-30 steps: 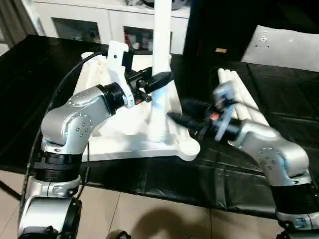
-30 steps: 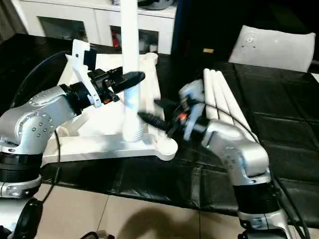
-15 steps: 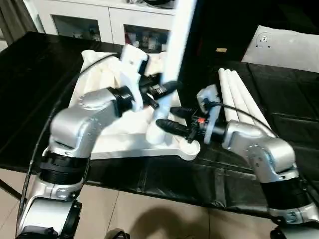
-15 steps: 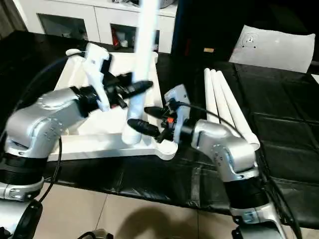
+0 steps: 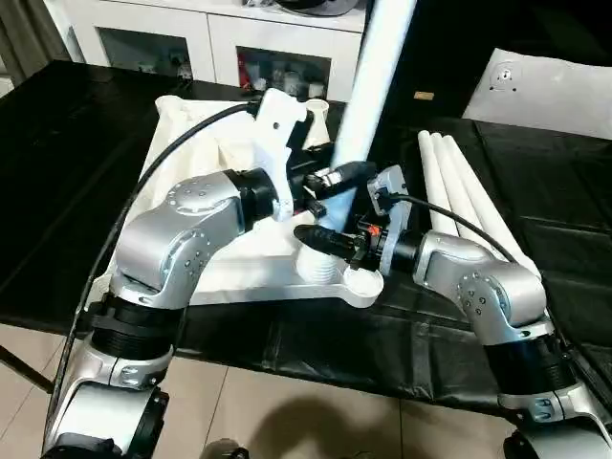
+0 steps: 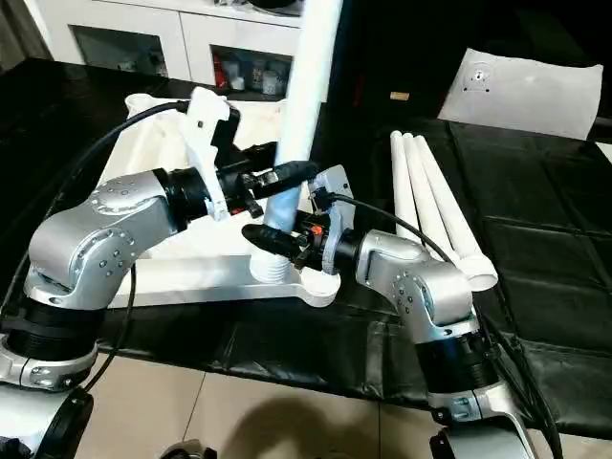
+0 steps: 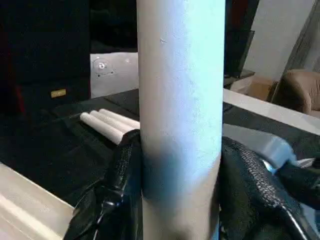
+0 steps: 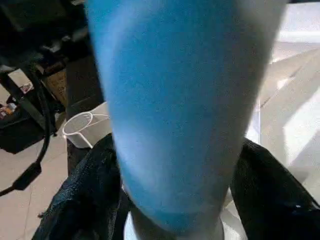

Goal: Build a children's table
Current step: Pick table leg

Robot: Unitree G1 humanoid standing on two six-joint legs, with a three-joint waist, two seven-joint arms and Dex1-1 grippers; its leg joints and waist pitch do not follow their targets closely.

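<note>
We note white tapered leg (image 5: 368, 105) tilted, clamped between left gripper (image 5: 337, 178) fingers, right gripper (image 5: 320, 243) pinching lower down near table top (image 5: 196, 129) socket, three legs (image 5: 464, 206) beside.

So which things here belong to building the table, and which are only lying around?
For the job:
- table top
- leg being fitted, with left hand and right hand on it
- three spare legs

Lying about:
- flat white panel
- white cabinet behind
</note>
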